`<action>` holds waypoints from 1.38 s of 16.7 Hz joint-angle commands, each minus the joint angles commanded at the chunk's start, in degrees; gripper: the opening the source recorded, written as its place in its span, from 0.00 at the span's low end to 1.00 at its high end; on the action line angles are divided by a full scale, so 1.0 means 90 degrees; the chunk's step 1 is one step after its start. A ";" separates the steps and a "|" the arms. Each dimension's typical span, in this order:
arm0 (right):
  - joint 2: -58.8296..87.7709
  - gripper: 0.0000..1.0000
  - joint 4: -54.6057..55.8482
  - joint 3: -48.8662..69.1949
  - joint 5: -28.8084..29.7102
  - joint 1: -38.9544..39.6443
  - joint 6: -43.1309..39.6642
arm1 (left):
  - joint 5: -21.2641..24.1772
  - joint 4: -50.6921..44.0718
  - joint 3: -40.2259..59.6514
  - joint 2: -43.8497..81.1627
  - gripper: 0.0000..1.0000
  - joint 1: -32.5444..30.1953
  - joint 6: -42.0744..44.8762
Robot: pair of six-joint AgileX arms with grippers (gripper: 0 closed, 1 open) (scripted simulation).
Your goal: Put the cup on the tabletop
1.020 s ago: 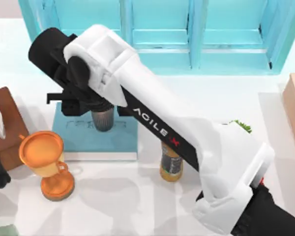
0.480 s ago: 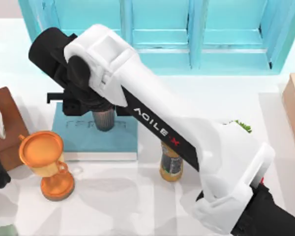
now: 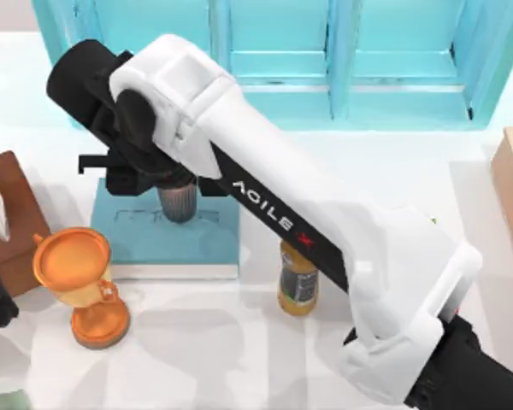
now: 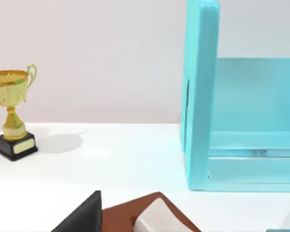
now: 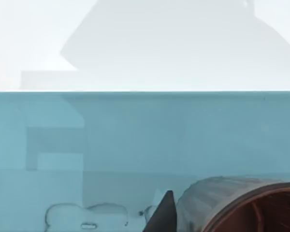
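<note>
Cup (image 3: 179,202) is over the teal book (image 3: 137,243), and compared with a second ago it's crept a bit toward the shelf (image 3: 282,51), so the right gripper (image 3: 167,184) looks clamped on it and lifting. Closest bare tabletop (image 3: 239,342) is past the book's near edge. Goblet (image 3: 73,273) and bottle (image 3: 297,286) flank that gap. Left arm's parked.

— What sits around me here?
— A teal book (image 3: 167,239) lies left of centre, an orange goblet (image 3: 79,282) nearer left, a turquoise cabinet (image 3: 325,51) far back.
— And right of the book?
— A yellow bottle (image 3: 296,286).
</note>
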 joint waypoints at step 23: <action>-0.3436 0.00 0.1990 -0.5199 -0.0121 -0.0328 -0.0303 | 0.0000 0.0000 0.0000 0.0000 1.00 0.0000 0.0000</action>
